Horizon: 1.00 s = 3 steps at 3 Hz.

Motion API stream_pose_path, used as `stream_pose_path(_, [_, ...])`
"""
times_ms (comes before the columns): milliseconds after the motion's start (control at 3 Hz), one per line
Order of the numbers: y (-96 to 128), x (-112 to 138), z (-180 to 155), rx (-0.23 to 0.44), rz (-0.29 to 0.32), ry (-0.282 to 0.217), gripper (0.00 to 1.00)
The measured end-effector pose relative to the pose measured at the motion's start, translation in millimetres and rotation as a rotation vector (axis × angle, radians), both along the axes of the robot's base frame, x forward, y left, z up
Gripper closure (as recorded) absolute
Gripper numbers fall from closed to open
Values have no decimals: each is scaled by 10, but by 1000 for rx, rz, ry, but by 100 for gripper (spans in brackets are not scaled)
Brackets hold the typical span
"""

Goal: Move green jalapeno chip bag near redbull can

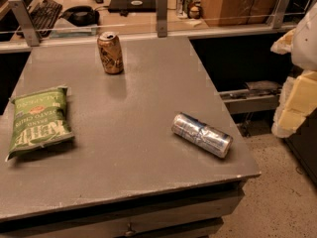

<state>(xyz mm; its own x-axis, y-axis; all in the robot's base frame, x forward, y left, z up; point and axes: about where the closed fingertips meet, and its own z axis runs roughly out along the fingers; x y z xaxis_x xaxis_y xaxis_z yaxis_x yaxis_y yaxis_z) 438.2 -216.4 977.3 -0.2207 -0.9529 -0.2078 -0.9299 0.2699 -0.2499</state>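
The green jalapeno chip bag (38,121) lies flat on the grey table (133,148) at its left side, white lettering up. The redbull can (201,135) lies on its side near the table's right front corner, silver and blue, slightly dented. The bag and the can are far apart, with bare tabletop between them. My gripper (293,100) shows as white and pale yellow parts at the right edge of the view, off the table's right side and above the floor, away from both things and holding nothing that I can see.
A brown-gold can (110,52) stands upright at the back middle of the table. A low rail with metal posts (161,7) runs along the back edge. Beyond it are a desk with a keyboard (43,13) and a cardboard box (233,3).
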Motion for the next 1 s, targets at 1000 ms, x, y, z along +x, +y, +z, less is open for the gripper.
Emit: stream_pose_path(1000, [1388, 206, -195, 146, 183, -24, 0])
